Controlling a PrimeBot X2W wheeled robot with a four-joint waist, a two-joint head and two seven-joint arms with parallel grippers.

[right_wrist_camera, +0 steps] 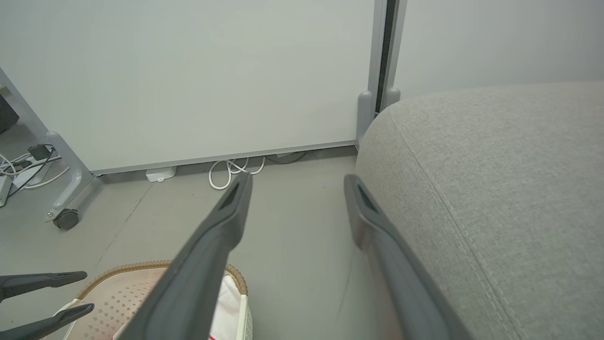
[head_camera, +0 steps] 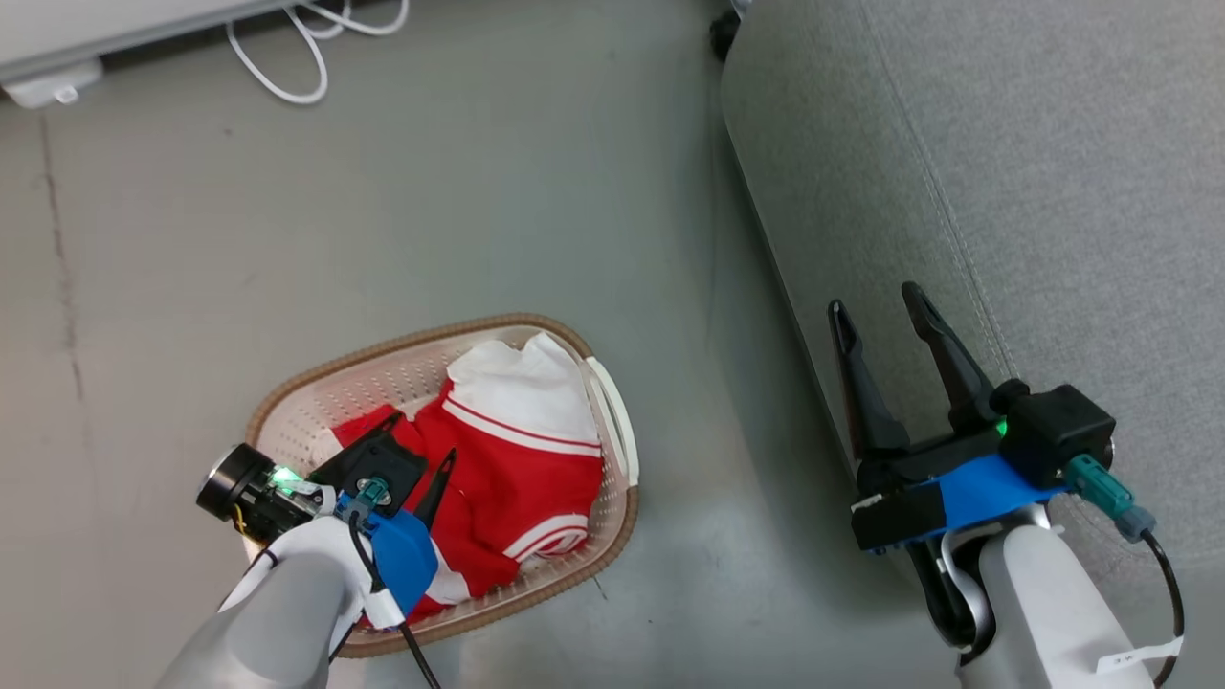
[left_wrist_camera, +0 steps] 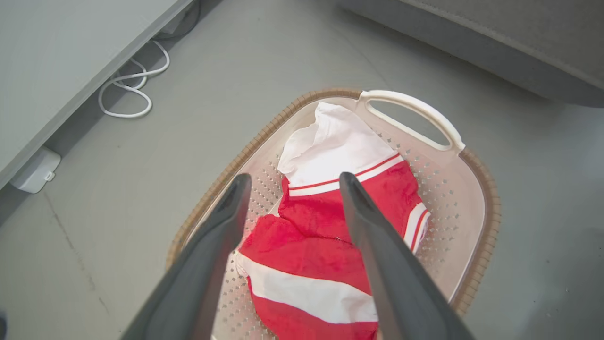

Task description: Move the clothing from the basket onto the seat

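The left gripper [left_wrist_camera: 295, 177] is hanging wide open and empty over the clothing [head_camera: 517, 459], likely getting ready to pinch it. The clothing is lying bunched in the basket [head_camera: 402, 341], at 8 o'clock from the seat [head_camera: 1053, 191]. Its long side is running from 1 to 7 o'clock, white end at 1. The right gripper [head_camera: 873, 299] is sitting open and empty by the seat's edge.

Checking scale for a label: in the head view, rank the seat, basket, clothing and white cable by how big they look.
1. seat, though cropped
2. basket
3. clothing inside it
4. white cable, smallest, partly cropped
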